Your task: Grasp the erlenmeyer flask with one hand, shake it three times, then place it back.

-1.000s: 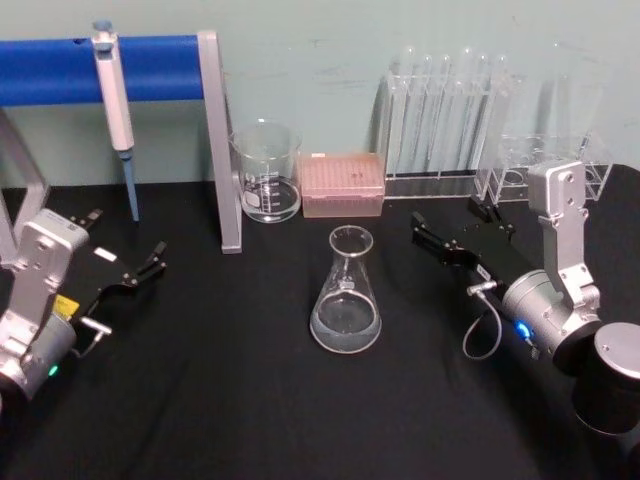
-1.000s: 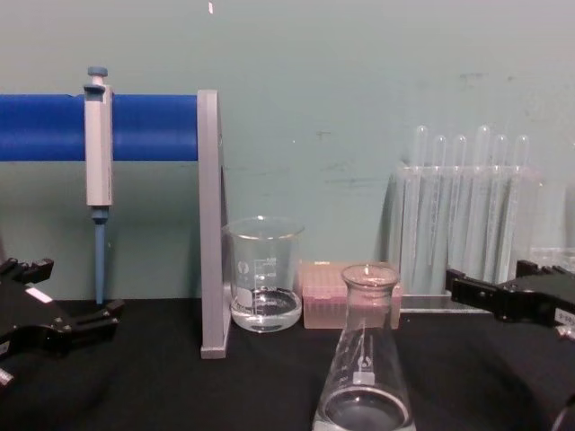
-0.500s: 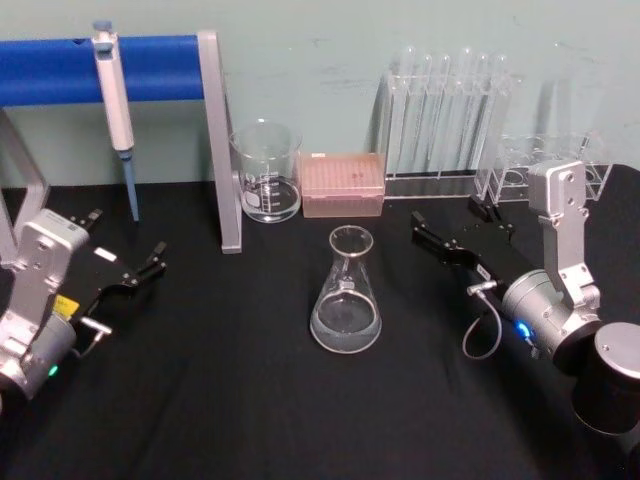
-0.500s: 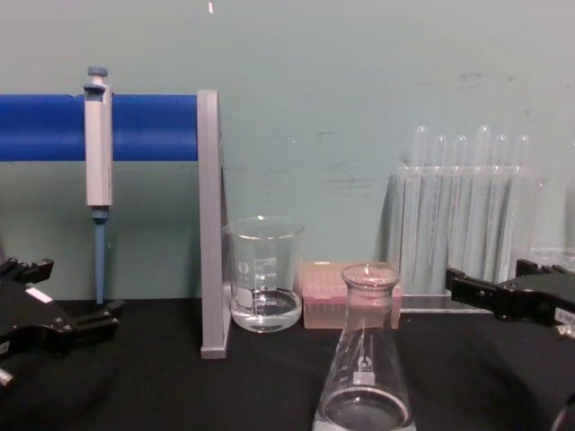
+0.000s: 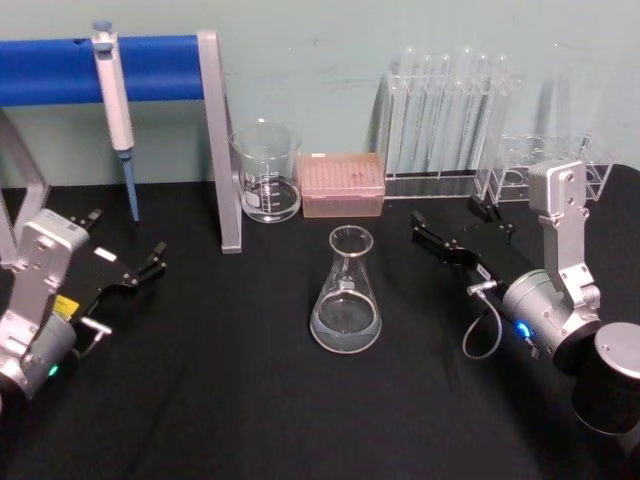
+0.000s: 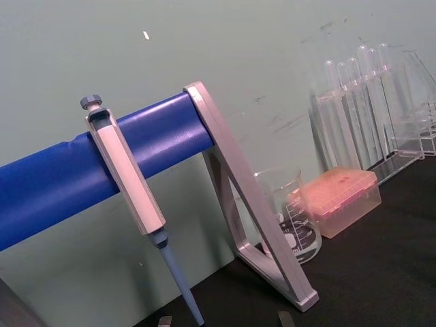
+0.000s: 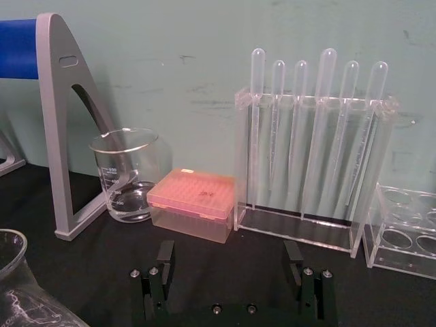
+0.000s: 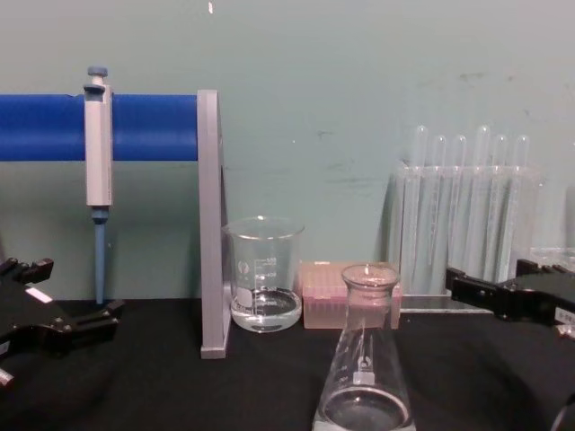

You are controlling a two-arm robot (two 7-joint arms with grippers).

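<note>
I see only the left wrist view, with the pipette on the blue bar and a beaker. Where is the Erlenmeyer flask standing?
Observer: The Erlenmeyer flask stands upright on the black table, in front of the pink tip box.
Operator: Is any end effector touching it?
Observer: No. The right end effector is to the flask's right, apart from it, fingers open.
Operator: And the left one?
Observer: The left end effector is open too, far out on the left, below the pipette.
</note>
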